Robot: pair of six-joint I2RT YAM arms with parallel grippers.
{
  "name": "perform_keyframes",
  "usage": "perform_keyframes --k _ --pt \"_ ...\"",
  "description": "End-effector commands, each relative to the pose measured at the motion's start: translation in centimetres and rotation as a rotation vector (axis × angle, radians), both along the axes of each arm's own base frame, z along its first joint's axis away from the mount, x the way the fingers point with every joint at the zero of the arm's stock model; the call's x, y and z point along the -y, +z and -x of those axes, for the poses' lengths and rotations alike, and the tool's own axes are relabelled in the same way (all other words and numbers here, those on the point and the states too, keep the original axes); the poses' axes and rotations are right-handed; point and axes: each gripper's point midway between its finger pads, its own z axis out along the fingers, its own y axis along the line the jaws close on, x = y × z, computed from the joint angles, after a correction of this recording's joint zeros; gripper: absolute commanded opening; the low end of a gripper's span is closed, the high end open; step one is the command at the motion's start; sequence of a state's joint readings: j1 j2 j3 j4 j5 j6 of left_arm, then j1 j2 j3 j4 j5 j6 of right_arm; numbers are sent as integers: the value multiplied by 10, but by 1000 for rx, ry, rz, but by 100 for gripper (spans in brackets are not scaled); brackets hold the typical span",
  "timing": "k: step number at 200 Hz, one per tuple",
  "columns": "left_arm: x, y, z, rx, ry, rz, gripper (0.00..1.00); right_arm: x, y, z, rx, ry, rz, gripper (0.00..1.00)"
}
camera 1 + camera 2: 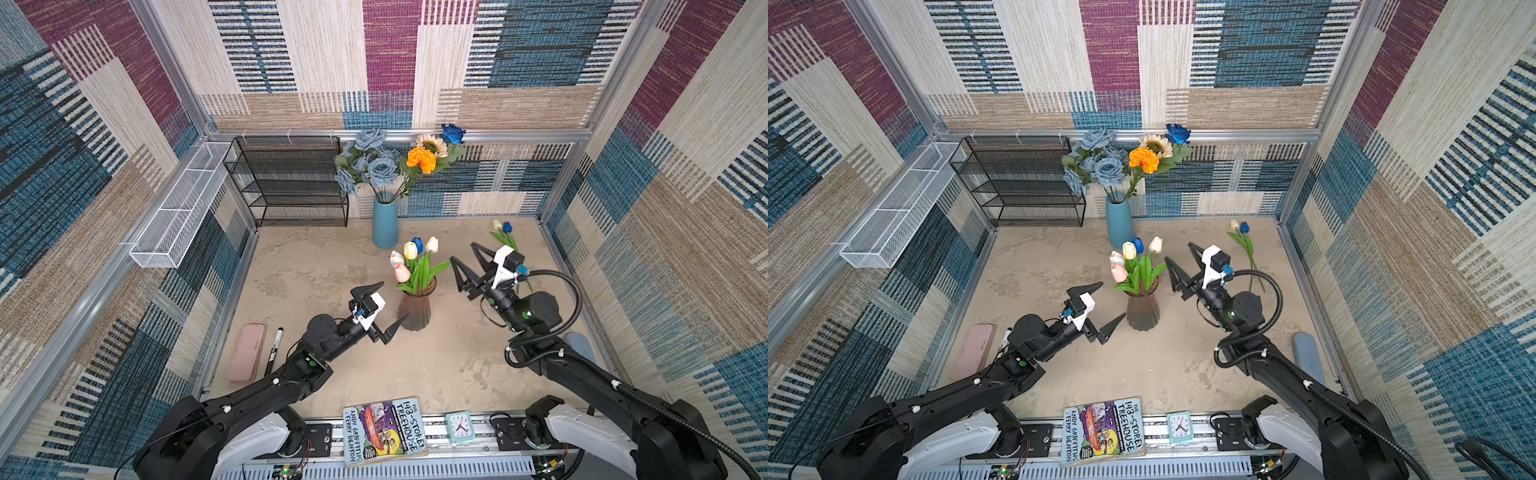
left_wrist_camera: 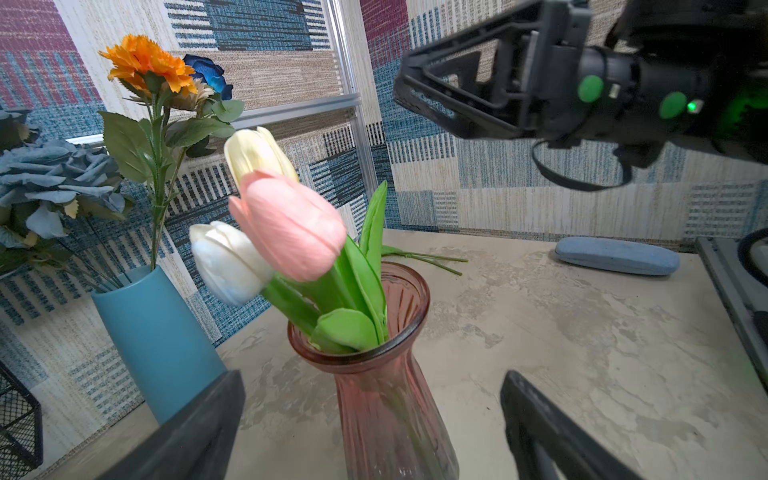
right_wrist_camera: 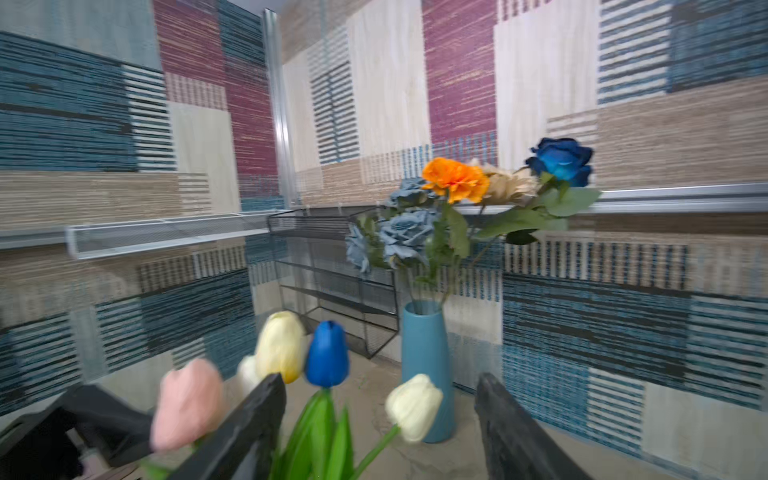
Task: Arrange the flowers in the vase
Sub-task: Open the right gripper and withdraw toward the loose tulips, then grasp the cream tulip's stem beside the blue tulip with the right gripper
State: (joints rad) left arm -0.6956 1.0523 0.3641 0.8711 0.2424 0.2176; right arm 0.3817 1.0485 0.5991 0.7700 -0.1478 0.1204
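Observation:
A ribbed pink glass vase (image 1: 415, 309) (image 2: 386, 386) stands mid-table with white, pink, yellow, blue and cream tulips (image 1: 411, 257) (image 3: 324, 353) in it. Behind it a blue vase (image 1: 385, 222) (image 3: 426, 365) holds dusty-blue roses (image 1: 372, 164), an orange marigold (image 1: 422, 160), a cream sunflower (image 1: 432, 143) and a deep-blue rose (image 1: 453, 133). Two more tulips (image 1: 505, 235) (image 1: 1241, 232) lie on the table at the back right. My left gripper (image 1: 395, 300) (image 2: 374, 374) is open just left of the glass vase, its fingers pointing towards it. My right gripper (image 1: 462, 251) (image 3: 381, 376) is open and empty, right of the tulip heads.
A black mesh rack (image 1: 291, 183) and a white mesh basket (image 1: 183, 208) stand at the back left. A pink case (image 1: 247, 353) and a marker (image 1: 274, 351) lie at the left. A blue case (image 1: 1306, 357) lies at the right. A book (image 1: 384, 430) and a clock (image 1: 460, 427) sit at the front edge.

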Motion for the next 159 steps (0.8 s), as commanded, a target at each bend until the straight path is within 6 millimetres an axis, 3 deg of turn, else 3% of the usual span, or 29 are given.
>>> perform_keyframes --k 1,31,49,79,94,131,159 --pt "2 9 3 35 -22 5 99 43 -54 -65 -401 -135 4 70" --pt "5 -3 2 -5 -32 -6 99 113 -133 -134 -749 -410 142 54" --pt "6 -9 3 -24 -41 -13 99 152 -169 -159 -881 -498 173 45" --pt "8 -14 1 -30 -43 -24 99 193 -218 -192 -1052 -527 303 34" --pt "10 -14 2 -33 -54 -34 99 213 -232 -202 -1098 -556 329 31" --pt "8 -18 6 -48 -62 -51 99 263 -264 -213 -1187 -599 354 36" --pt "0 -22 5 -41 -23 -55 99 275 -287 -206 -1242 -575 383 35"
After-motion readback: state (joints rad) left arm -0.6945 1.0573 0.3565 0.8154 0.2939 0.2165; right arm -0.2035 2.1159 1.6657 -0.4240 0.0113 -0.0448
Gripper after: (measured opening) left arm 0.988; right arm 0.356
